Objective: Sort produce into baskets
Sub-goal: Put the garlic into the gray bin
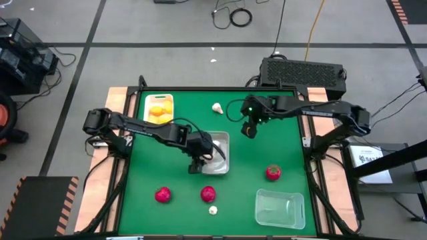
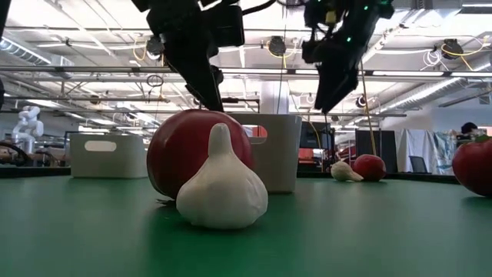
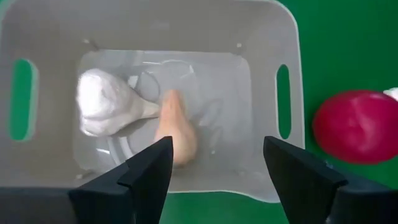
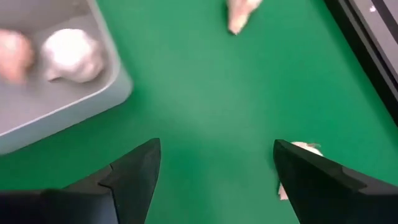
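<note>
My left gripper [image 1: 195,163] [image 3: 217,155] is open and empty above the near left rim of a pale tray [image 1: 225,138] [image 3: 287,37] in the table's middle. Two garlic bulbs lie in the tray, one white [image 3: 106,111] and one peach-tinted [image 3: 176,127]. My right gripper [image 1: 249,130] [image 4: 217,158] is open and empty, above the cloth to the far right of that tray. An off-white piece [image 4: 300,149] shows beside one of its fingers, partly hidden. Loose on the cloth are a garlic [image 1: 217,108], another garlic [image 1: 213,210] and four tomatoes [image 1: 163,195], [image 1: 208,193], [image 1: 273,173].
A white tray [image 1: 148,100] with yellow lemons [image 1: 159,112] stands at the far left. A clear tray [image 1: 280,208] stands at the near right, with nothing in it. In the low view a garlic [image 2: 221,188] and a tomato [image 2: 173,158] sit close to the near edge.
</note>
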Available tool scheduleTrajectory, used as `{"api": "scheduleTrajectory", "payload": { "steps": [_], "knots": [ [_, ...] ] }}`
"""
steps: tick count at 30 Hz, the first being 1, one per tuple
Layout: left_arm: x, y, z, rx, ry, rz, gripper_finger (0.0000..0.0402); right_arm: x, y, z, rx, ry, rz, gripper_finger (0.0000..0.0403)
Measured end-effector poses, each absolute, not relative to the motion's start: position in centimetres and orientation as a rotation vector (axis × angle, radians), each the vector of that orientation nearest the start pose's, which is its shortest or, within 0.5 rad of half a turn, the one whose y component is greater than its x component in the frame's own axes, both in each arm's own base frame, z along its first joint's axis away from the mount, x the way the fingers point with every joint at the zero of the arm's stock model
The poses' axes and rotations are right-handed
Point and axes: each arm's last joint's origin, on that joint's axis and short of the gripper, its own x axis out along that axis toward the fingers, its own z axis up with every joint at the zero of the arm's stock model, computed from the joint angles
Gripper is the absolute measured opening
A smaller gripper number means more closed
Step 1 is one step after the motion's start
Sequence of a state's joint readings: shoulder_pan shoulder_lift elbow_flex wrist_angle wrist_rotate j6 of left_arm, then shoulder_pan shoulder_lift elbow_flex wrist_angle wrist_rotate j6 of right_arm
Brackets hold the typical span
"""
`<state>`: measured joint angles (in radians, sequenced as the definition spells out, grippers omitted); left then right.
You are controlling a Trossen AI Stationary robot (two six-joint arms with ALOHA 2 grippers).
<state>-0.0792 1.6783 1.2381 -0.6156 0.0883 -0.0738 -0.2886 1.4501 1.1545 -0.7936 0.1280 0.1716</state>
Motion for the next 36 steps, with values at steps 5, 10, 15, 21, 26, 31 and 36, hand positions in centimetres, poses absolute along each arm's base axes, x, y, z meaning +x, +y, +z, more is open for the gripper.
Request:
{"api": "scheduleTrajectory", "payload": {
  "steps": [5, 10, 15, 21, 26, 31, 36],
  "knots": [
    [34.1, -2.7, 25.0, -0.103, 1.109, 0.019, 0.0258, 26.9, -11.1, 25.7, 0.336, 1.068, -0.577, 0.0302],
    [33.2, -2.4, 26.9, -0.126, 1.15, 0.112, 0.0258, 26.6, -13.8, 24.4, 0.387, 1.091, -0.656, 0.0302],
    [31.6, -2.2, 28.4, -0.093, 1.169, 0.162, 0.0258, 26.6, -15.7, 22.5, 0.414, 1.159, -0.693, 0.0302],
    [30.1, -1.5, 30.9, -0.099, 1.057, 0.287, 0.0258, 26.6, -17.3, 19.9, 0.432, 1.258, -0.705, 0.0302],
    [29.5, -1.2, 32.0, -0.141, 0.99, 0.335, 0.0258, 27.0, -17.8, 18.1, 0.421, 1.32, -0.689, 0.0302],
    [29.6, -1.2, 32.1, -0.161, 0.968, 0.346, 0.0258, 27.2, -18.0, 16.7, 0.394, 1.378, -0.675, 0.0302],
    [29.7, -1.2, 32.1, -0.17, 0.957, 0.348, 0.0258, 26.9, -18.2, 16.2, 0.308, 1.446, -0.764, 0.0302]
  ]
}}
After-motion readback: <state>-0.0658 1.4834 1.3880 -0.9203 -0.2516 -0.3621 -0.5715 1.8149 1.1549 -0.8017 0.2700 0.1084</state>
